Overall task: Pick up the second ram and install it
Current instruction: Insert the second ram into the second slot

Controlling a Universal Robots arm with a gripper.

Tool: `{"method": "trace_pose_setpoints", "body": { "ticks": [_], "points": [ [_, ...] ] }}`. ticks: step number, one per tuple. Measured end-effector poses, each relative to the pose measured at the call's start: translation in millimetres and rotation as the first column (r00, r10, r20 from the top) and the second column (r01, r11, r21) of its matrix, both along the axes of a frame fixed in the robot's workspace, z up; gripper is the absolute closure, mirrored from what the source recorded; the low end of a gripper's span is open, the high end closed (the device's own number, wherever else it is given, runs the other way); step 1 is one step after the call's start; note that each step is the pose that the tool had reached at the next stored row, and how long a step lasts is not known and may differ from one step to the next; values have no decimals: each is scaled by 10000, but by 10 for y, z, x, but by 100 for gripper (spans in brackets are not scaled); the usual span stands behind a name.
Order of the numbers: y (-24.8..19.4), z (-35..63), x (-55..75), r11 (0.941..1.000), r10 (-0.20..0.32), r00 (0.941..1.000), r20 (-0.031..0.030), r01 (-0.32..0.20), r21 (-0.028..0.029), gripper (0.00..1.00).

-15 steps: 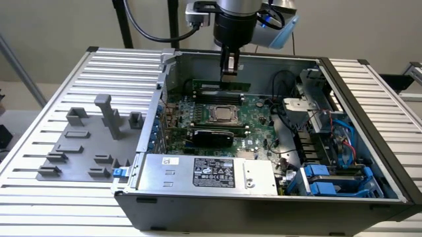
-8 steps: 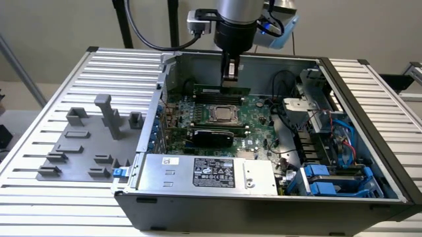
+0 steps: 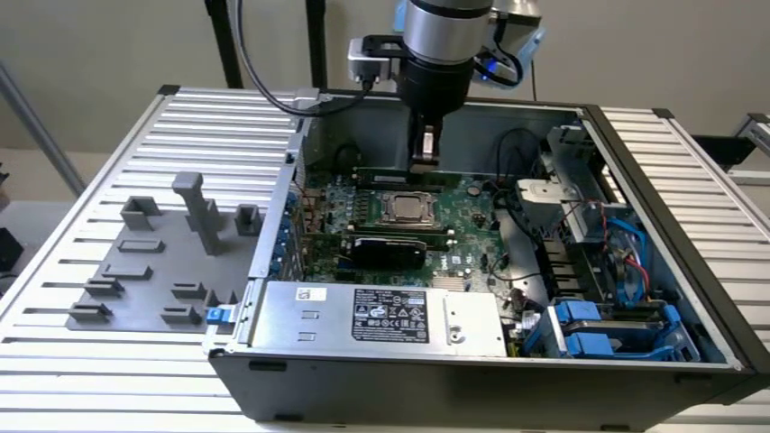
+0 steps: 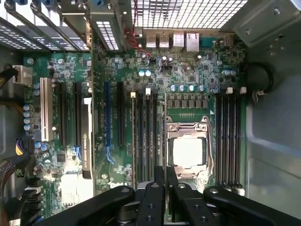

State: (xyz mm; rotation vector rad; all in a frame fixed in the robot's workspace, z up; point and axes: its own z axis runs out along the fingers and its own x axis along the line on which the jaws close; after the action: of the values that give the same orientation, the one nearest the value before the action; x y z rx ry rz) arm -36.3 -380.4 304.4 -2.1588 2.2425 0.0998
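Gripper (image 3: 424,155), fingers closed on the second ram (image 3: 388,171), holds the green stick above the motherboard (image 3: 472,233). I judge an off-centre push could leave one end unseated or flex the board.

Arm (image 3: 445,27): cylindrical silver-grey wrist segment above a black housing, with blue trim on the adjacent joint. A black cable (image 3: 247,59) loops across to a pale box (image 3: 364,56) mounted at the wrist. End effector (image 4: 165,170): black linked fingers (image 4: 153,202) fitted with round pivot screws.
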Motion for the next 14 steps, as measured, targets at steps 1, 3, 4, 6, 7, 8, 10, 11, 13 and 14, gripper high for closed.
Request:
{"method": "trace_pose_setpoints", "body": {
  "ticks": [1,3,4,6,7,8,10,11,13,14],
  "points": [
    [-10,-19,0,10000,0,10000,0,0,1,100],
    [-27,-55,0,10000,0,10000,0,0,0,100],
    [-34,-72,0,10000,0,10000,-1,0,0,100],
    [-38,-109,-2,10000,-1,10000,0,1,0,100],
    [-39,-127,-2,10000,-1,10000,0,1,-1,100],
    [-40,-145,-3,10000,-1,10000,0,1,-1,100],
    [-41,-182,-6,10000,0,10000,0,0,0,100],
    [-41,-201,-8,10000,0,10000,0,0,0,100],
    [-41,-236,-12,10000,0,10000,0,0,-1,100],
    [-42,-255,-15,10000,0,10000,0,0,-1,100]
  ]
}}
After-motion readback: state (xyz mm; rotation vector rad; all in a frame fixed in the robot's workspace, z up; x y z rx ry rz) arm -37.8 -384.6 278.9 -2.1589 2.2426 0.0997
